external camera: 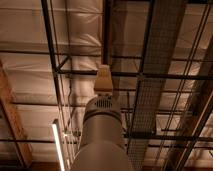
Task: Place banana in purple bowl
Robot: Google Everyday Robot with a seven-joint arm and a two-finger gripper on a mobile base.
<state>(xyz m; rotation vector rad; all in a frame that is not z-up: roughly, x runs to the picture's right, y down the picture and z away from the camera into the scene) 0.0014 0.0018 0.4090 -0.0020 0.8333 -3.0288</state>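
The camera looks straight up at a ceiling. A thick grey arm segment (pixel 101 135) rises from the bottom centre. It ends in a pale beige piece, the gripper (pixel 103 78), seen from behind against the ceiling beams. Nothing shows in it. The banana is out of view. The purple bowl is out of view too. No table or work surface appears.
Dark metal trusses (pixel 55 60) and a wire cable tray (pixel 152 75) cross the pale ceiling panels. A lit fluorescent tube (pixel 58 147) hangs at the lower left, and a wooden beam (pixel 12 120) runs along the left edge.
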